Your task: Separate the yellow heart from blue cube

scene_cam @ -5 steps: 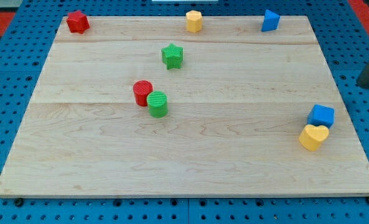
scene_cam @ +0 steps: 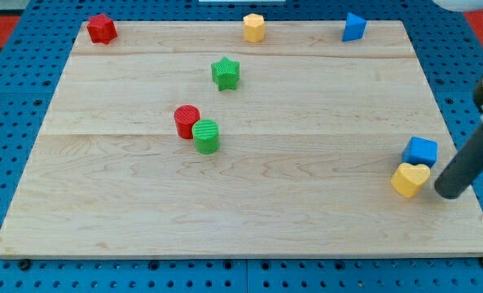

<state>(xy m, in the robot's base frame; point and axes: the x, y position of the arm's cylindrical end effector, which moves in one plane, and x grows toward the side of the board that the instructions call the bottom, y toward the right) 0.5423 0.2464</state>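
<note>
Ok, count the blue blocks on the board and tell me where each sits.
2. One blue block sits at the view's top edge, right of centre. The blue cube is near the right edge, touching the yellow heart, with my tip just right of them. None appear hidden.

No text, label, brand, number or sign can be read anywhere in the camera view.

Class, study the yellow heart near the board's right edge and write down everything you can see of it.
The yellow heart is a small, chunky block with a matte, plastic-looking surface, lying flat on the wooden board with its lobes towards the view's top. It sits near the view's lower right. The blue cube touches it from just above. My tip stands close on its right, apparently just short of contact.
</note>
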